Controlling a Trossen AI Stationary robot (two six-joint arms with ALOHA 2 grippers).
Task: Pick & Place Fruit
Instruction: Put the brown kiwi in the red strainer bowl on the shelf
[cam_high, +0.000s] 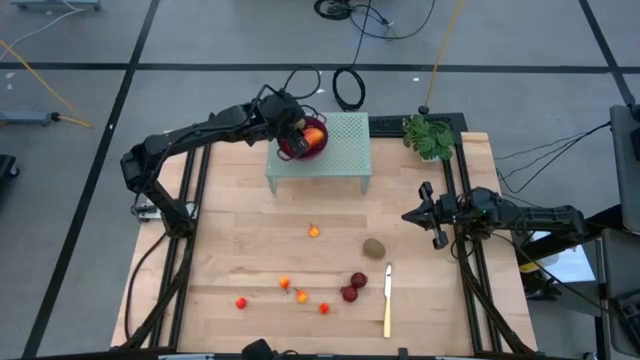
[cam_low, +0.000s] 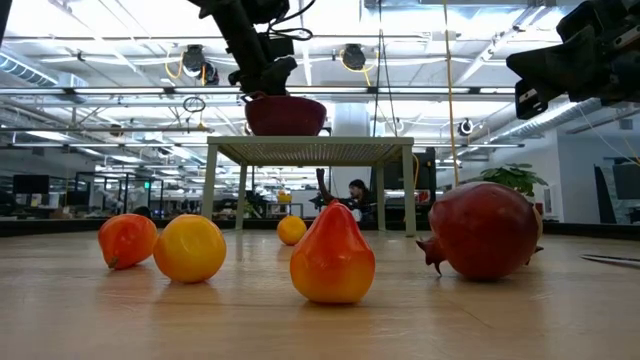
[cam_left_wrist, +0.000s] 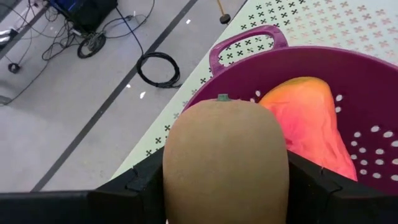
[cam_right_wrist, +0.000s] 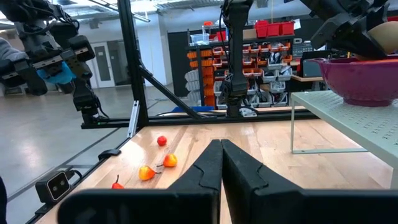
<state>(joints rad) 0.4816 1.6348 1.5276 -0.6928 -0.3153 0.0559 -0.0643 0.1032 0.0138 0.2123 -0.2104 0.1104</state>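
Observation:
A purple bowl (cam_high: 303, 146) stands on a pale green perforated stand (cam_high: 345, 150) at the table's far middle. An elongated red-orange fruit (cam_left_wrist: 311, 118) lies inside it. My left gripper (cam_high: 288, 127) is over the bowl's left rim and is opening around a brown kiwi (cam_left_wrist: 227, 162). A second kiwi (cam_high: 374, 247), two dark red round fruits (cam_high: 354, 287) and several small orange-red balls (cam_high: 301, 296) lie on the table. My right gripper (cam_high: 425, 215) hangs shut and empty at the table's right side; its closed fingers show in the right wrist view (cam_right_wrist: 221, 155). My left gripper has the kiwi between its two fingers (cam_left_wrist: 140, 183). The fingers slant down from the table's left. The kiwi is lifted clear, above the bowl's rim (cam_left_wrist: 205, 87), its stem end pointing away from the gripper.
A yellow-handled knife (cam_high: 388, 300) lies near the front right, beside the dark red fruits. A green plant (cam_high: 430, 135) stands at the far right corner. One orange ball (cam_high: 314, 231) lies alone mid-table. Bare wood shows on the table's left half.

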